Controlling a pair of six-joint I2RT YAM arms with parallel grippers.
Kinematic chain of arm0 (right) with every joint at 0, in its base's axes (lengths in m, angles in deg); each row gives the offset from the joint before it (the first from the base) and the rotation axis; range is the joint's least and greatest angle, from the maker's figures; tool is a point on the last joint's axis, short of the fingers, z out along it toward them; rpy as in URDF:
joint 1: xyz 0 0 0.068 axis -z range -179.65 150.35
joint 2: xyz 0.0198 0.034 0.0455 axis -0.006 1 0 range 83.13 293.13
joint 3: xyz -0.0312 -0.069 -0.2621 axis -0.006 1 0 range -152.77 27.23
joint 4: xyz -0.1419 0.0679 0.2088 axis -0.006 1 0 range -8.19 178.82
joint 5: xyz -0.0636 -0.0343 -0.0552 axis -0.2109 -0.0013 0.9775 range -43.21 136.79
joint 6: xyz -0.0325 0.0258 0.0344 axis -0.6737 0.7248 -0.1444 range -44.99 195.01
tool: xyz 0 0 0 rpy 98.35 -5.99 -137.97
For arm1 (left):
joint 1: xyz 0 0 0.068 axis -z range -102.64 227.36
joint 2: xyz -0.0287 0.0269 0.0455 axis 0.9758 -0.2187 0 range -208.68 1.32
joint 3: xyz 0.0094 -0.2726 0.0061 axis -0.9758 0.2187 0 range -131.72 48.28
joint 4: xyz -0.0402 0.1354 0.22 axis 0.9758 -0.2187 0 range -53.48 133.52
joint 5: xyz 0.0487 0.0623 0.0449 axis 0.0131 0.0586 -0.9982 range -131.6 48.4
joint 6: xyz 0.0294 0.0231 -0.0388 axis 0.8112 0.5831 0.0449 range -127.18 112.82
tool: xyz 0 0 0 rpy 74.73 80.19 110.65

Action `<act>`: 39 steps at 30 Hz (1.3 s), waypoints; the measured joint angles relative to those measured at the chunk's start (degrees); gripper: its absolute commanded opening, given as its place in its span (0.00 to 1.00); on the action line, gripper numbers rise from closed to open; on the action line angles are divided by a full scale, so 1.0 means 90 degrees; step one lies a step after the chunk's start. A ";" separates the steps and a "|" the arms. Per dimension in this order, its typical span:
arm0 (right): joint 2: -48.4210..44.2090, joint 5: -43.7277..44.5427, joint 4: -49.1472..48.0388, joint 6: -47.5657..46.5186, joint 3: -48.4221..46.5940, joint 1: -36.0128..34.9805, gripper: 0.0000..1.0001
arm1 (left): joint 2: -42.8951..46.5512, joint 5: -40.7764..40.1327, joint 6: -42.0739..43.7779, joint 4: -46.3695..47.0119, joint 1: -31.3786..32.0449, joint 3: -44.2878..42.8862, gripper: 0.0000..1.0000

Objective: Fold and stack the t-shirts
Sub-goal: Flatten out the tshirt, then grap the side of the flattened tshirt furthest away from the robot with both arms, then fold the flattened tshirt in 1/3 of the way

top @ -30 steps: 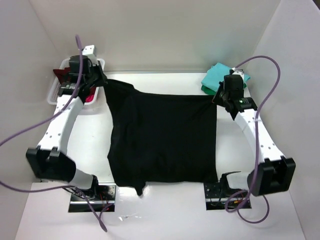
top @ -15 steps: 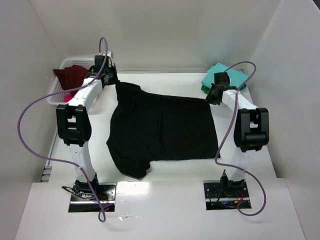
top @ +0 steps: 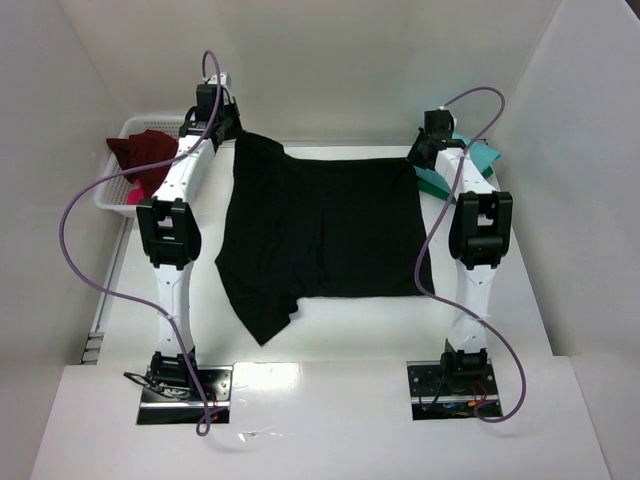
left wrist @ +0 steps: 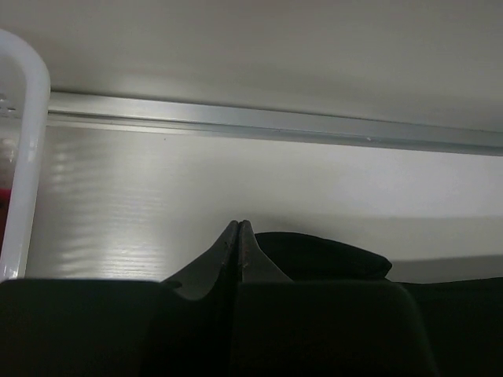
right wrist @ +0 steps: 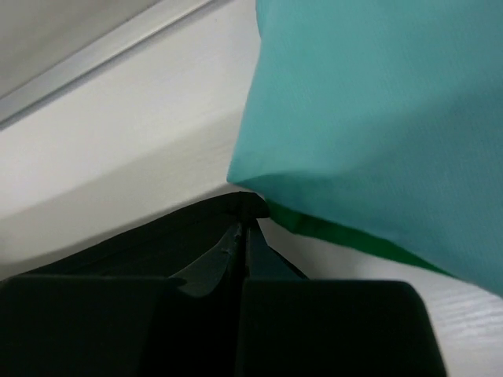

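The large black t-shirt [top: 320, 230] lies spread across the table middle. My left gripper [top: 232, 128] is shut on its far left corner; the black cloth [left wrist: 322, 255] bunches beside my closed jaws in the left wrist view. My right gripper [top: 418, 152] is shut on its far right corner [right wrist: 236, 206]. A folded teal t-shirt [right wrist: 377, 118] lies on a dark green one [right wrist: 346, 233] right next to my right gripper; they also show at the table's far right in the top view [top: 480, 158]. A maroon t-shirt [top: 145, 152] and a pink one [top: 131, 196] sit in the basket.
A white lattice basket [top: 115, 185] stands at the far left; its rim [left wrist: 27, 157] is close to my left gripper. The back wall's metal strip [left wrist: 275, 124] runs just beyond both grippers. Both arms stretch far forward along the shirt's sides.
Both grippers have pulled the black shirt's far edge toward the back wall. The arms have stretched out and the shirt's near edge has slid away from the bases.
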 measured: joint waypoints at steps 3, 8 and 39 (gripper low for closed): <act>0.0235 0.0004 0.0132 -0.0020 -0.0414 0.0019 0.00 | -0.0292 -0.0002 0.0019 -0.0230 0.0033 -0.0546 0.00; 0.0444 -0.0004 0.0140 -0.0039 -0.0762 0.0039 0.00 | -0.0516 -0.0061 0.0052 -0.0618 0.0076 -0.1000 0.00; -0.0835 0.0038 -0.0498 0.0159 0.2441 0.0248 0.00 | 0.3027 0.0749 0.0153 -0.0023 0.0105 0.4984 0.00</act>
